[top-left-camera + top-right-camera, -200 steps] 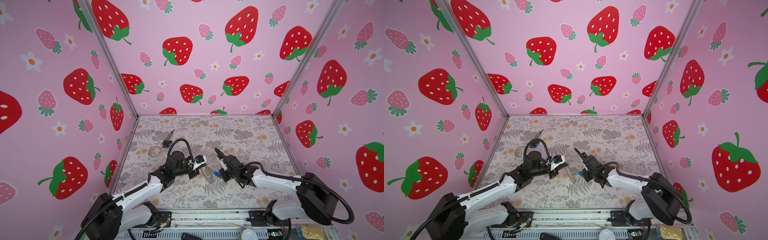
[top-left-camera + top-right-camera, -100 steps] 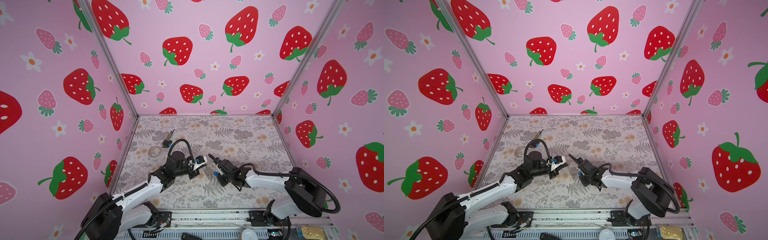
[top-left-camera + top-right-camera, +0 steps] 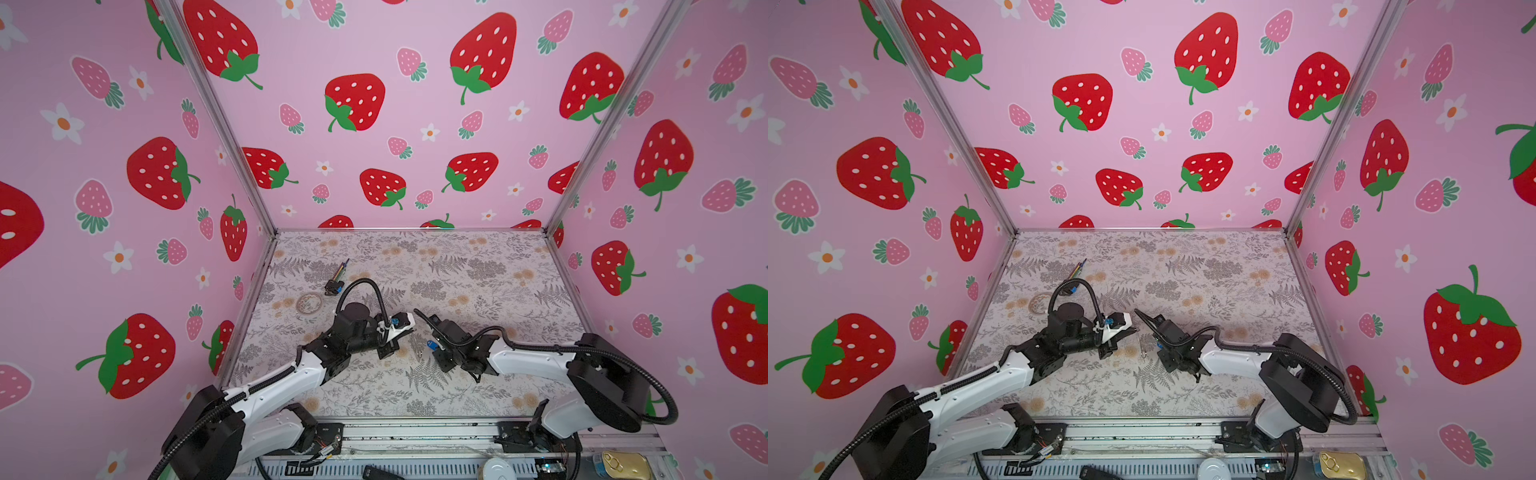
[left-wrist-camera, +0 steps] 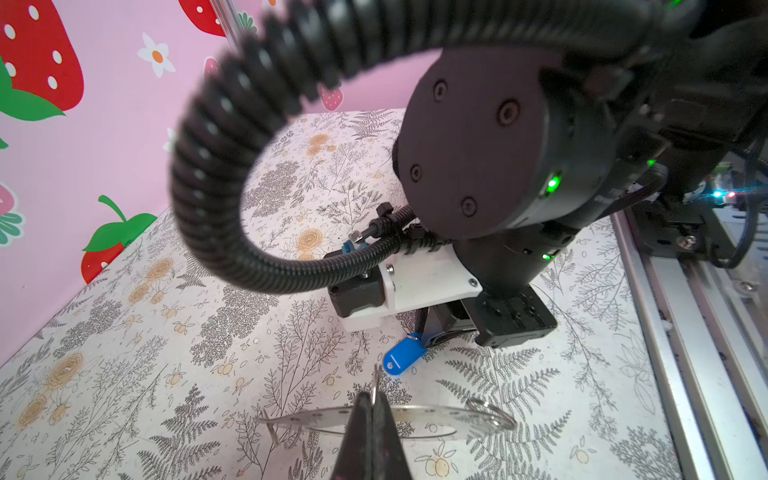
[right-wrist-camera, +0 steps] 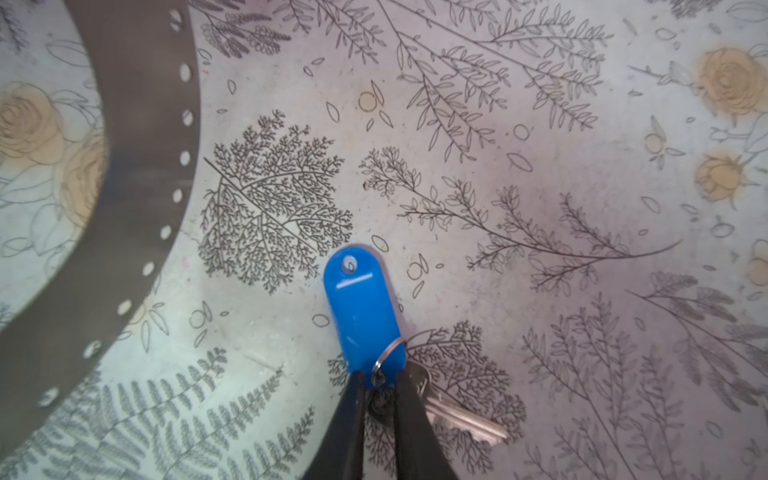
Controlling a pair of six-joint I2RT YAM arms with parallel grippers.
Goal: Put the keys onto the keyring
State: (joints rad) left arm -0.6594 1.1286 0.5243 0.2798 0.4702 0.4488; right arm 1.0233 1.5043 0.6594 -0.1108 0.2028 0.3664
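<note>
Grasp step: left gripper (image 4: 372, 399) clamped shut on keyring (image 4: 316, 417) rim; right gripper (image 5: 380, 376) narrowly apart astride keys (image 5: 361, 307), hold unconfirmed. Next: firm pinch, then thread onto keyring.

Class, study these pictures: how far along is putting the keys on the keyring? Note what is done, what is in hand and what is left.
Done: the keyring is gripped. In hand: the left pincer is shut on the keyring at its rim, and the right pincer is still closing around the keys at their blue end, not yet gripping them. Left: the keys are beside the keyring, apart from it, and not yet threaded on.
</note>
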